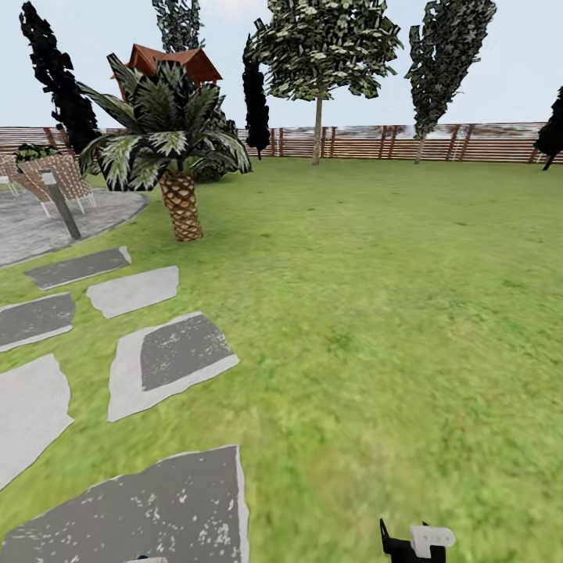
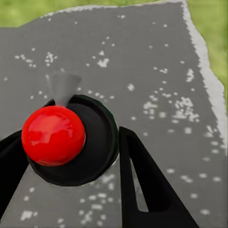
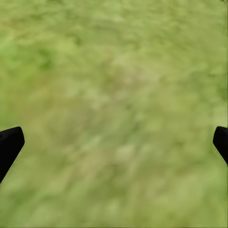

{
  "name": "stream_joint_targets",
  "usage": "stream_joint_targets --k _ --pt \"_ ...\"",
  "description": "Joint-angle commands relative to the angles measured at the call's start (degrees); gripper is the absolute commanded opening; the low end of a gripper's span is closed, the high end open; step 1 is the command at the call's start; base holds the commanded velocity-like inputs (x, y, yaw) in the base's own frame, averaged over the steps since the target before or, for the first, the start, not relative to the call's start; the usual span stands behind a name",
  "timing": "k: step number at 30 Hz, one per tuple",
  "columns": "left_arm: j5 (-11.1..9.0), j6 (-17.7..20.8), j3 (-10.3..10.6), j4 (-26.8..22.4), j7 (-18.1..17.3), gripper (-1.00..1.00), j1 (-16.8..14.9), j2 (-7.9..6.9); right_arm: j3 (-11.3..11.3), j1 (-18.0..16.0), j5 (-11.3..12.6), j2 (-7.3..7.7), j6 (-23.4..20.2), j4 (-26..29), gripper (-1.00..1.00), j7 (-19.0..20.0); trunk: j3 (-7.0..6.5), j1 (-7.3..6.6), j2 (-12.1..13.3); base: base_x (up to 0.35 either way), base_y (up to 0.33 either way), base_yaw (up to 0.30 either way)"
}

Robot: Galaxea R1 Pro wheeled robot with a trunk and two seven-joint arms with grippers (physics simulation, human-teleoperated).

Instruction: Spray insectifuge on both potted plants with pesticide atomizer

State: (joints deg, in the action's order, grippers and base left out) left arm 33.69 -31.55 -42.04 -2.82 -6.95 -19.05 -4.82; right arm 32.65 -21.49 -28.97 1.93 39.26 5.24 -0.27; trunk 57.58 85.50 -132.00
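Head view: we face the garden lawn, with grey stepping stones at nine o'clock, a palm at eleven and the slatted fence at twelve. Left wrist view: our left gripper has its fingers closed around the atomizer, red-topped in a black collar, above a stone. Right wrist view: our right gripper has its fingers spread wide over grass.

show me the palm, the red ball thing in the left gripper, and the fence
Palm (image 1: 181,205): head view, on its scaly trunk.
Red ball (image 2: 53,135): left wrist view, on its round top.
Fence (image 1: 485,142): head view, on the slats at the right.
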Motion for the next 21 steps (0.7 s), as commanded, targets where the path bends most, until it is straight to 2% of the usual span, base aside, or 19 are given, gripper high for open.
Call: stream_joint_targets --k 1,21 --pt "0.1 -0.1 -0.5 0.0 -0.4 -1.00 0.0 -0.01 0.5 0.0 -0.6 0.00 0.2 -0.1 1.00 0.0 0.05 0.02 0.0 0.340 0.000 0.000" --pt "0.1 0.0 -0.5 0.0 -0.4 -1.00 0.0 -0.01 0.5 0.0 -0.6 0.00 0.2 -0.1 1.00 0.0 0.05 0.02 0.0 0.340 0.000 0.000"
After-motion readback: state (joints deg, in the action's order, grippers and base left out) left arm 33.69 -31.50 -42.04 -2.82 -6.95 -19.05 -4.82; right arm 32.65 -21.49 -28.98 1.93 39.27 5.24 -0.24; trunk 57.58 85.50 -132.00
